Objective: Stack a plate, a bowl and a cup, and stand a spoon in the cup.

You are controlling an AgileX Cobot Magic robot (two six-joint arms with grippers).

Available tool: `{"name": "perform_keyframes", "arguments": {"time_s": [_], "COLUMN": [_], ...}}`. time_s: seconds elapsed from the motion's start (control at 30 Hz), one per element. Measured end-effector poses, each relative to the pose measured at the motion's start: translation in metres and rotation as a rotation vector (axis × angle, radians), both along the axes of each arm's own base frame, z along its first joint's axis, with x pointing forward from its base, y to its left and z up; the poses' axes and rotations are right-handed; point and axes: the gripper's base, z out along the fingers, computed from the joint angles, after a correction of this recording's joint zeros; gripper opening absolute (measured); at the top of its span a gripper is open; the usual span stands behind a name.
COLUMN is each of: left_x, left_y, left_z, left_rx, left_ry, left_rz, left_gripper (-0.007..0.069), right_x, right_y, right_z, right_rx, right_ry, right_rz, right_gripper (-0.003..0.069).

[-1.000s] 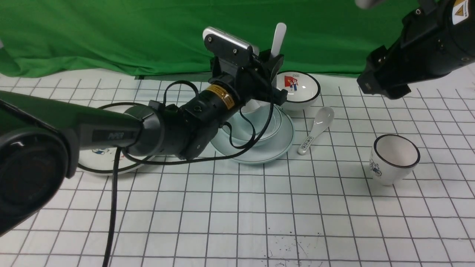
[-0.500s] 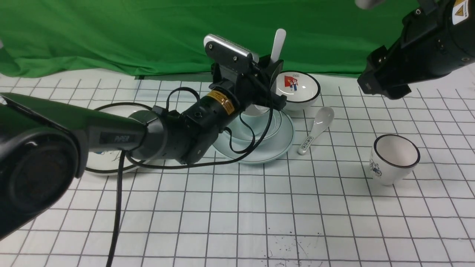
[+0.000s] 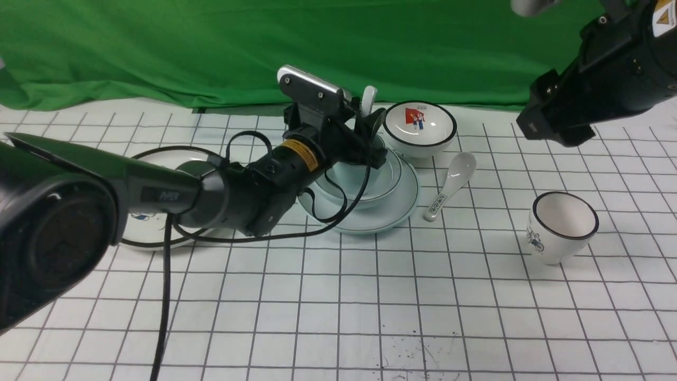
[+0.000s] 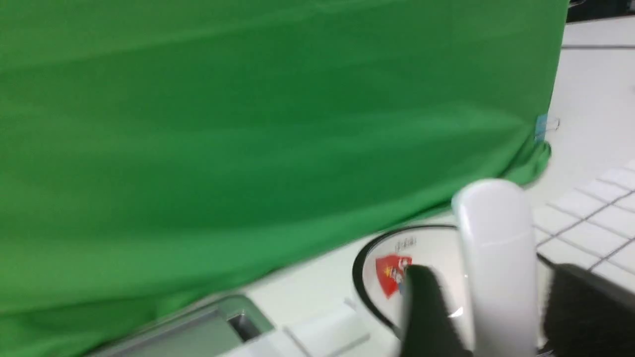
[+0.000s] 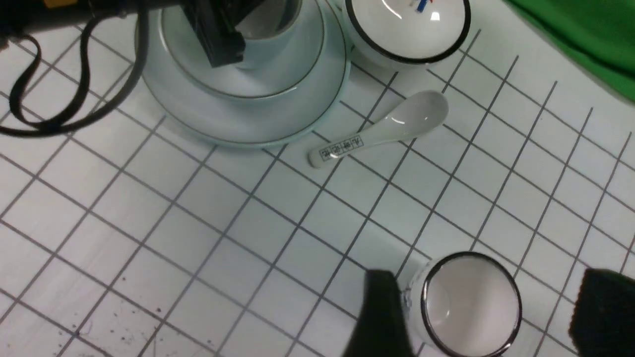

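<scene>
The plate (image 3: 370, 217) holds the bowl (image 3: 389, 169), and the cup (image 5: 270, 52) stands in the bowl, mostly hidden behind my left gripper in the front view. My left gripper (image 3: 371, 135) is low over the cup. It is opening around the spoon (image 3: 368, 98), whose plain white handle (image 4: 496, 248) stands upright between the two black fingers (image 4: 426, 307). The spoon's lower end is hidden. My right gripper (image 5: 491, 315) is open and empty, high above the black-rimmed cup (image 5: 471, 302). Plate (image 5: 238, 124) and bowl (image 5: 297, 64) also show in the right wrist view.
A black-rimmed bowl with a red flag picture (image 3: 420, 129) stands just behind the stack. A spoon with printed characters (image 3: 452, 182) lies right of the plate. The black-rimmed cup (image 3: 561, 227) stands at the right. A cartoon plate (image 3: 153, 233) lies under my left arm.
My left gripper has come down and slightly left with the spoon, so the handle now stands much lower over the cup. The right arm has shifted slightly.
</scene>
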Motion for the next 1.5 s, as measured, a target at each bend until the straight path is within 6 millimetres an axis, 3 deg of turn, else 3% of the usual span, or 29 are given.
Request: {"name": "perform_keyframes", "arguments": {"time_s": [0.07, 0.2, 0.23, 0.33, 0.4, 0.47, 0.57, 0.63, 0.67, 0.7, 0.73, 0.77, 0.8, 0.83, 0.87, 1.07, 1.33, 1.5], "left_x": [-0.004, -0.017, -0.021, -0.054, -0.082, -0.107, -0.147, -0.172, -0.189, -0.191, -0.215, -0.218, -0.241, -0.251, -0.256, -0.328, -0.389, -0.403], "left_y": [0.002, 0.008, 0.012, 0.035, 0.051, 0.063, 0.081, 0.092, 0.098, 0.100, 0.109, 0.110, 0.119, 0.123, 0.126, 0.156, 0.180, 0.186], "left_z": [0.021, 0.068, 0.077, 0.139, 0.176, 0.204, 0.244, 0.261, 0.267, 0.268, 0.270, 0.272, 0.267, 0.265, 0.266, 0.225, 0.187, 0.175], "left_rx": [0.042, 0.138, 0.168, 0.244, 0.254, 0.245, 0.203, 0.171, 0.155, 0.153, 0.132, 0.127, 0.111, 0.105, 0.100, 0.055, -0.011, -0.031], "left_ry": [0.034, 0.079, 0.113, 0.235, 0.293, 0.305, 0.250, 0.196, 0.167, 0.164, 0.129, 0.120, 0.087, 0.075, 0.064, -0.007, -0.206, -0.250], "left_rz": [0.001, 0.012, 0.024, 0.105, 0.150, 0.173, 0.189, 0.191, 0.190, 0.190, 0.187, 0.188, 0.183, 0.183, 0.183, 0.180, 0.174, 0.177], "left_gripper": [0.0431, 0.0398, 0.0368, 0.0179, 0.0046, -0.0008, -0.0034, -0.0035, -0.0035, -0.0035, -0.0035, -0.0035, -0.0035, -0.0035, -0.0035, -0.0035, -0.0035, -0.0035], "right_x": [-0.014, -0.046, -0.055, -0.091, -0.117, -0.134, -0.156, -0.168, -0.173, -0.174, -0.179, -0.179, -0.181, -0.181, -0.181, -0.186, -0.188, -0.189], "right_y": [-0.008, -0.026, -0.031, -0.050, -0.064, -0.071, -0.081, -0.085, -0.086, -0.086, -0.087, -0.087, -0.086, -0.084, -0.084, -0.080, -0.084, -0.085], "right_z": [0.009, 0.026, 0.029, 0.027, 0.019, -0.001, -0.027, -0.050, -0.072, -0.074, -0.093, -0.098, -0.117, -0.129, -0.131, -0.182, -0.206, -0.210], "right_rx": [-0.004, -0.013, -0.013, 0.001, 0.042, 0.082, 0.202, 0.269, 0.292, 0.298, 0.341, 0.335, 0.381, 0.393, 0.396, 0.495, 0.397, 0.374], "right_ry": [0.011, 0.030, 0.030, 0.005, -0.079, -0.157, -0.333, -0.426, -0.466, -0.474, -0.550, -0.538, -0.617, -0.633, -0.640, -0.765, -0.575, -0.534], "right_rz": [-0.010, -0.033, -0.036, -0.037, -0.024, -0.008, 0.007, 0.019, 0.034, 0.036, 0.060, 0.060, 0.088, 0.099, 0.102, 0.167, 0.125, 0.115], "right_gripper": [0.0514, 0.0512, 0.0507, 0.0425, 0.0313, 0.0192, 0.0060, 0.0022, 0.0013, 0.0012, 0.0011, 0.0011, 0.0011, 0.0011, 0.0011, 0.0015, 0.0036, 0.0045]}}
